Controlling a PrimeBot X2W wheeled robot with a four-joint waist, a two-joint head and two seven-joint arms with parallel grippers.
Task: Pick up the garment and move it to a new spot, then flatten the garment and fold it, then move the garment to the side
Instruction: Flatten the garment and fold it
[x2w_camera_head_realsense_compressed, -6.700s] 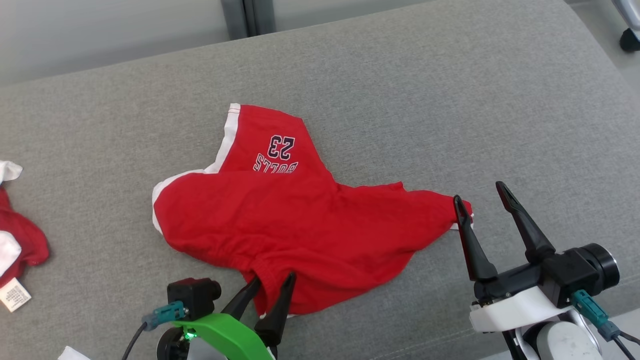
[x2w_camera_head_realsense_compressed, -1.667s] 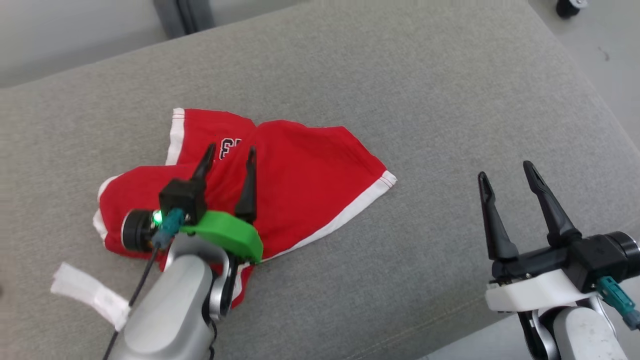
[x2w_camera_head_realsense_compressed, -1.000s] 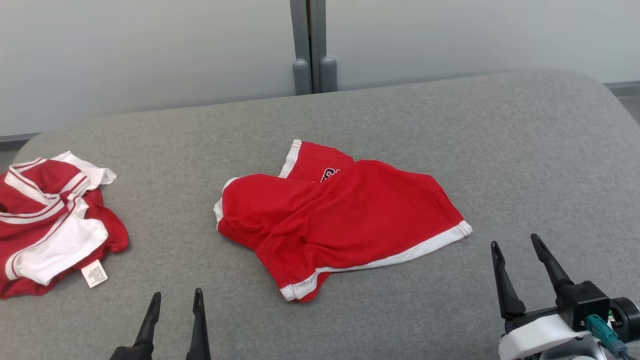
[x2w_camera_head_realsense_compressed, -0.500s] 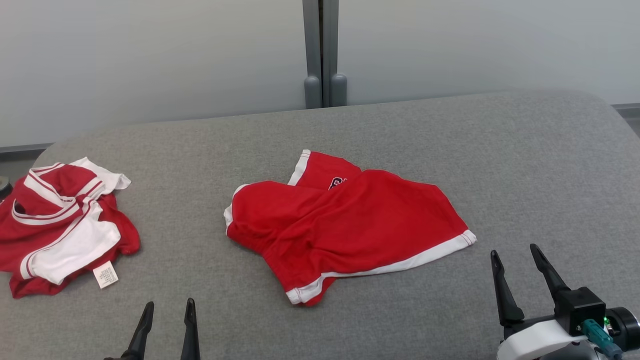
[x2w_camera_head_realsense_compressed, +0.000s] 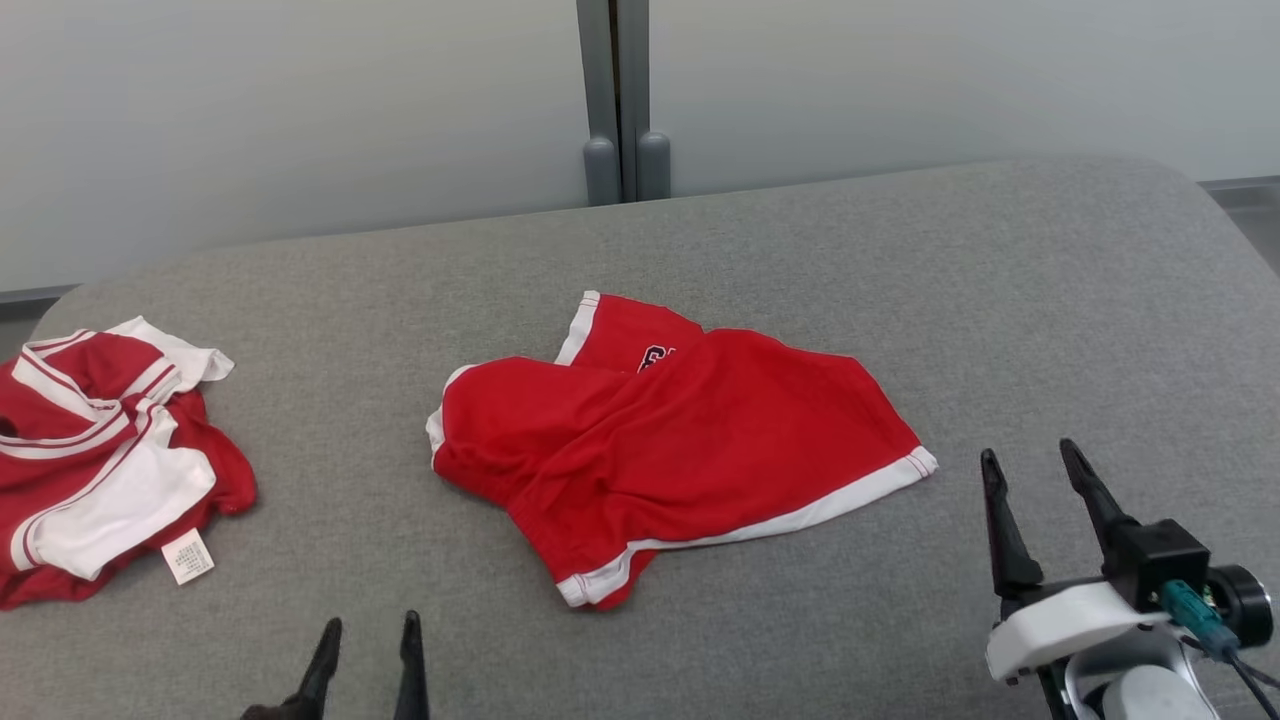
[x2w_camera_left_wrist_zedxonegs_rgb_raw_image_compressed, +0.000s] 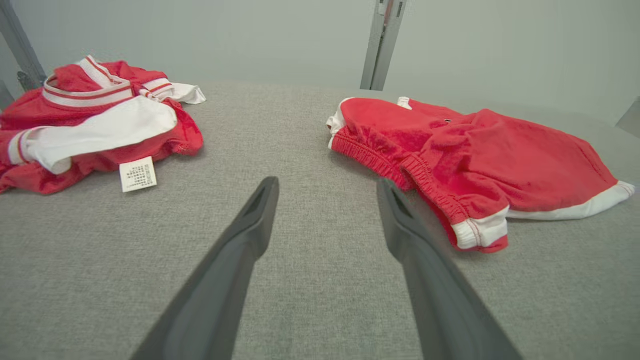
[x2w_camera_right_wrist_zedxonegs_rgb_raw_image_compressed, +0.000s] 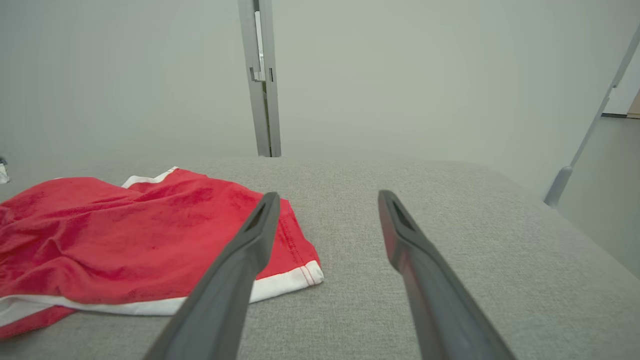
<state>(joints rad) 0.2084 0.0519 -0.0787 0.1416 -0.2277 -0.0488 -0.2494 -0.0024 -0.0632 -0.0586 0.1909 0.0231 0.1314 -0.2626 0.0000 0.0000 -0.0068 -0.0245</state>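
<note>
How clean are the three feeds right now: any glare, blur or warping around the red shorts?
Head view: soft even light, no glare, red shorts sharp with faint shadow at their edges. Left wrist view: wide-angle stretch makes the open left gripper loom large and slightly soft; the waistband reads clearly. Right wrist view: the open right gripper is soft up close, hem stitching crisp.

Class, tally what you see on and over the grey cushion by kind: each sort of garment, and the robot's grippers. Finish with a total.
red shorts: 1
red-and-white garment: 1
grippers, both open, left gripper and right gripper: 2
Total: 4
</note>
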